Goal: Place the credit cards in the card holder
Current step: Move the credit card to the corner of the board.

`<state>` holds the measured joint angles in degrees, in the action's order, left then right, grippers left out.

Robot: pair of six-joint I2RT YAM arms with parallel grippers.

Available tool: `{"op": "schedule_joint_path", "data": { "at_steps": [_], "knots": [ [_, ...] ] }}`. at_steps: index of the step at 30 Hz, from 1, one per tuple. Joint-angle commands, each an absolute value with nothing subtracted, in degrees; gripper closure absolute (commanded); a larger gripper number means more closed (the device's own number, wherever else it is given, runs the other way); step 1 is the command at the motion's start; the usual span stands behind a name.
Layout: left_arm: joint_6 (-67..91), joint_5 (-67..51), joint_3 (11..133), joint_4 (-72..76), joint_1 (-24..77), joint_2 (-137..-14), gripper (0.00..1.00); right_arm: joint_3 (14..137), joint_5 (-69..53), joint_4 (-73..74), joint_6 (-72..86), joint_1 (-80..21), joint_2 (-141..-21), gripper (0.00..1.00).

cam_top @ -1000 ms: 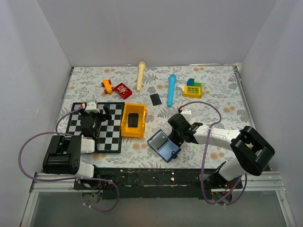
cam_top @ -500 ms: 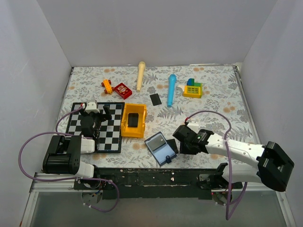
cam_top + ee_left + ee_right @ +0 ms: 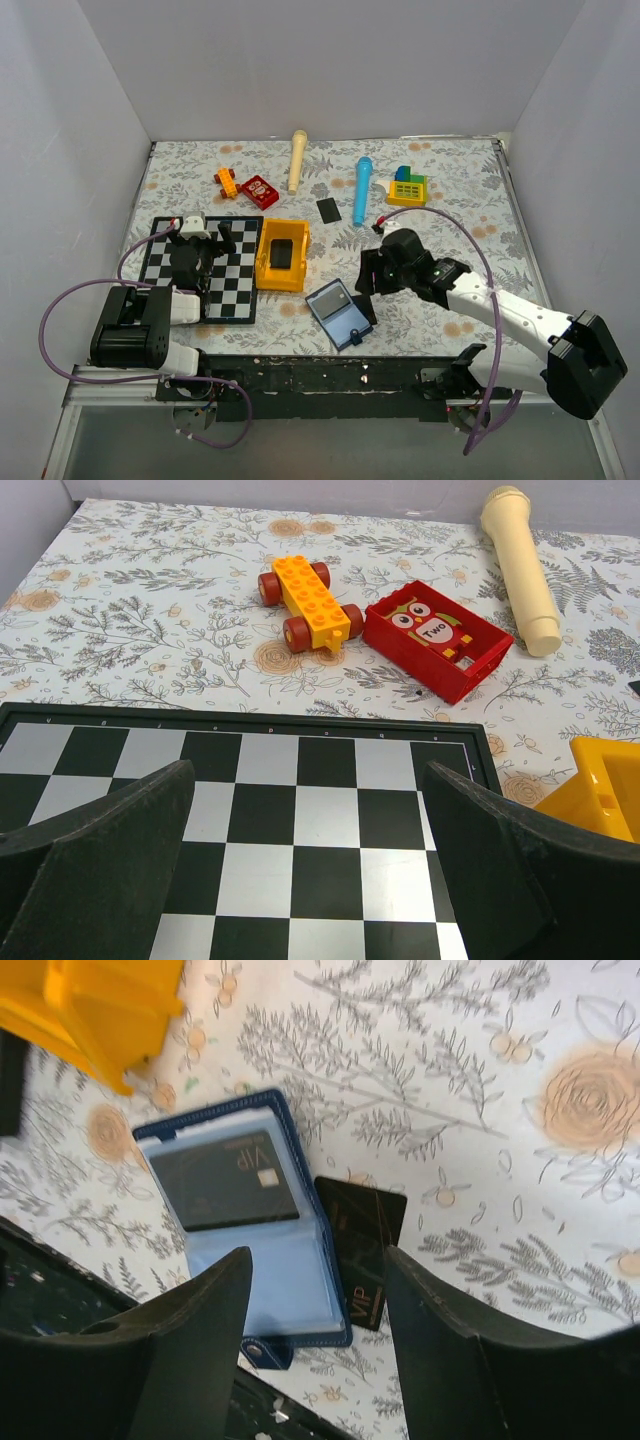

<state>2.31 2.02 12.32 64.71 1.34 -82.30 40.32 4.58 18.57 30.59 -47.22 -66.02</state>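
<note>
The card holder lies open near the table's front edge, its light blue inside facing up. One black credit card rests on its upper page. A second card, marked VIP, lies flat on the table against the holder's right edge. My right gripper hovers open above this card and the holder's edge, with nothing between its fingers. My left gripper is wide open and empty over the chessboard.
A yellow bin with a dark item inside stands left of the holder. Another flat black rectangle lies further back. At the back are a blue microphone, a cream microphone, a red block, an orange brick car and a toy block build.
My right gripper has opened wider and pulled up and back from the table, leaving the VIP card lying beside the holder. The left arm has not moved.
</note>
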Motion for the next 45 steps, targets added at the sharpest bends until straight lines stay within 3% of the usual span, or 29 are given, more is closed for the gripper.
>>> {"op": "schedule_joint_path", "data": {
  "at_steps": [1,10,13,16,20,22,25,28,34,45],
  "knots": [
    [1.50,1.41,13.10,65.13,1.32,-82.00,0.02,40.78,-10.63,11.24,24.00,-39.82,-66.71,0.36],
    [1.32,2.71,13.01,65.56,1.49,-81.39,0.02,35.25,-9.84,13.80,31.37,-39.73,-62.76,0.43],
    [2.10,4.03,17.90,46.07,2.11,-69.83,0.02,33.84,-8.88,14.67,33.48,-39.73,-60.39,0.44],
    [13.32,4.86,28.27,22.56,2.46,-61.80,0.02,33.13,-6.60,17.92,35.59,-39.73,-57.67,0.44],
    [23.80,-4.11,36.02,12.33,3.34,-60.91,0.02,33.31,-3.79,24.68,40.68,-40.51,-54.76,0.44],
    [24.17,-11.22,39.36,8.89,3.78,-62.66,0.02,33.31,-0.63,28.46,44.80,-42.26,-52.92,0.44],
    [22.68,-12.65,44.28,2.65,7.63,-65.12,0.02,32.96,3.68,30.23,49.73,-47.35,-51.77,0.43],
    [21.09,-12.57,45.96,0.45,14.92,-65.74,0.02,32.43,6.41,29.27,53.69,-53.42,-52.38,0.48],
    [25.75,-29.43,40.27,11.84,19.86,-67.94,0.02,32.70,11.42,28.92,58.53,-58.62,-56.69,0.49],
    [24.96,-30.15,41.40,9.32,21.71,-68.03,0.02,41.65,13.44,29.61,56.60,-63.80,-69.86,0.42]
  ]
}}
